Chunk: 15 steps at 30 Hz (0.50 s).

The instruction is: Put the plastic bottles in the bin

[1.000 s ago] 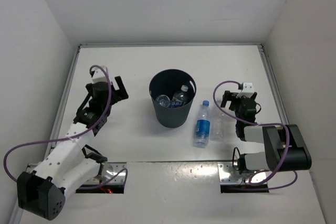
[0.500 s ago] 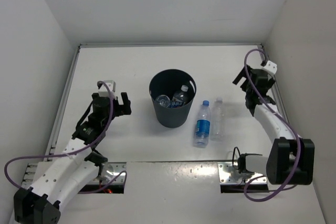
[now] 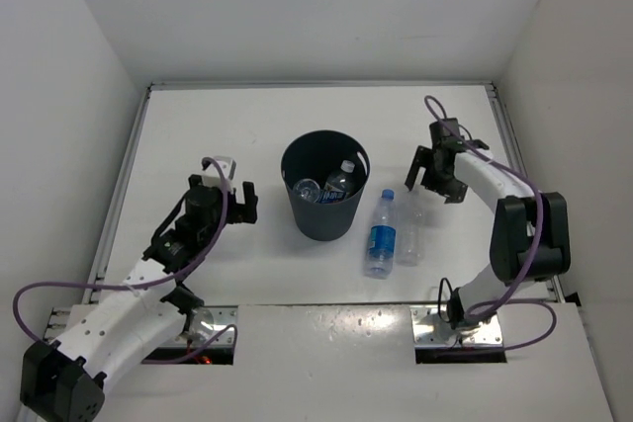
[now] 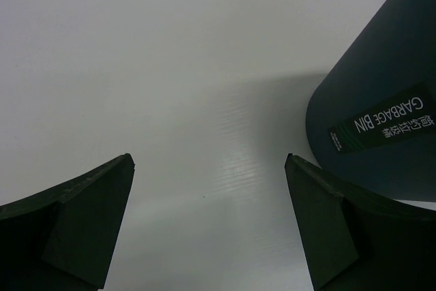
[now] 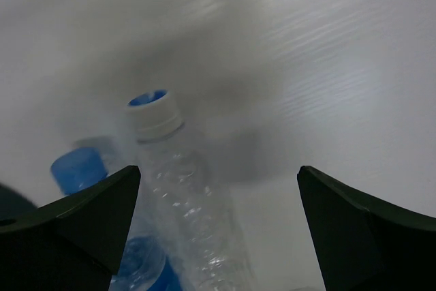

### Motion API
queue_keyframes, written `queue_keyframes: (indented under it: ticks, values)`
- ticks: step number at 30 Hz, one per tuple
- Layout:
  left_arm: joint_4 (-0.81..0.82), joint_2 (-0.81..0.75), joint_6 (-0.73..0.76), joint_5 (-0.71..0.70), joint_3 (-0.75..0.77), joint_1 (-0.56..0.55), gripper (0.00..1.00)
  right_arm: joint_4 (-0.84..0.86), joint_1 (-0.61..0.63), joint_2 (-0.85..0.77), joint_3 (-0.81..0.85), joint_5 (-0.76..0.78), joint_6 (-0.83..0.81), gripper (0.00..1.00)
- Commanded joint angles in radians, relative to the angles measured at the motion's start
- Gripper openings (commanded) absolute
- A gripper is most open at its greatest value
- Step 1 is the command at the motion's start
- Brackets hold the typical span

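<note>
Round dark bin (image 3: 326, 220), smooth tapered plastic, sits mid-surface (image 3: 247, 126) with two clear bottles (image 3: 338, 183) lying inside it. Just right of the bin, a blue-labelled bottle (image 3: 380, 236) with a blue cap and a plain crinkly bottle (image 3: 409, 231) lie side by side. The right end effector (image 3: 434, 178) hangs over the plain one's cap end, fingers apart, holding nothing. The left end effector (image 3: 246, 205), left of the bin, is spread wide too.

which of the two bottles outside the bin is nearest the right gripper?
The plain clear bottle with the white cap, right by the right gripper. The blue-labelled, blue-capped bottle is beyond it, toward the bin.
</note>
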Motion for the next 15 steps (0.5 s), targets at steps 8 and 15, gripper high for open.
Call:
queue_keyframes:
  ticks: [8, 15]
  values:
    - [0.033, 0.071, 0.018, -0.041, 0.009, -0.062, 1.00, 0.067, 0.037, -0.048, -0.137, -0.234, 0.047, 1.00]
    - [0.024, 0.082, 0.005, -0.060, 0.009, -0.162, 1.00, 0.122, 0.006, -0.025, -0.226, -0.268, 0.071, 1.00]
